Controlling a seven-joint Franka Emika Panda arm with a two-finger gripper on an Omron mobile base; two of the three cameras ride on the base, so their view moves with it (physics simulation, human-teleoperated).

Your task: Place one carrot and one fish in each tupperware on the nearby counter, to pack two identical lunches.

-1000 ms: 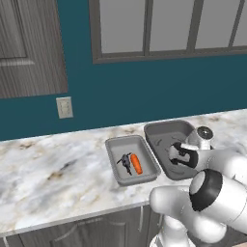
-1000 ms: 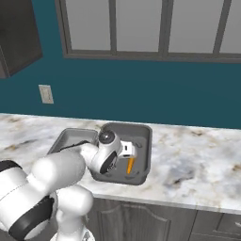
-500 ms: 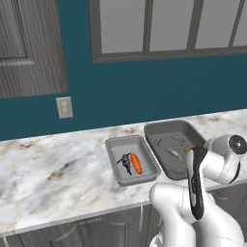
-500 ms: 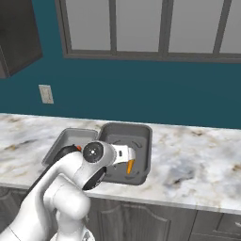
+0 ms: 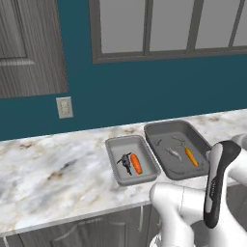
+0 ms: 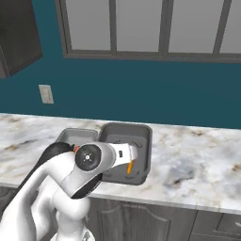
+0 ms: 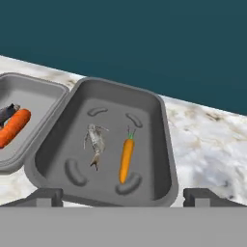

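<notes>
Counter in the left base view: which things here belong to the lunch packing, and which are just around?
Job:
- smaller tupperware, holding a carrot and dark fish
- larger tupperware, holding a carrot and pale fish
- counter

Just around:
- wall outlet
- window
- cabinet doors

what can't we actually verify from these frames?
- Small tupperware, right base view: mostly hidden behind the arm, contents unreadable.
- Small tupperware, hand view: cut off by the left edge; its carrot and dark fish show only partly.
- Larger tupperware, right base view: the arm covers the fish; just the carrot tip shows.
- Fish, left base view: too small for detail.
</notes>
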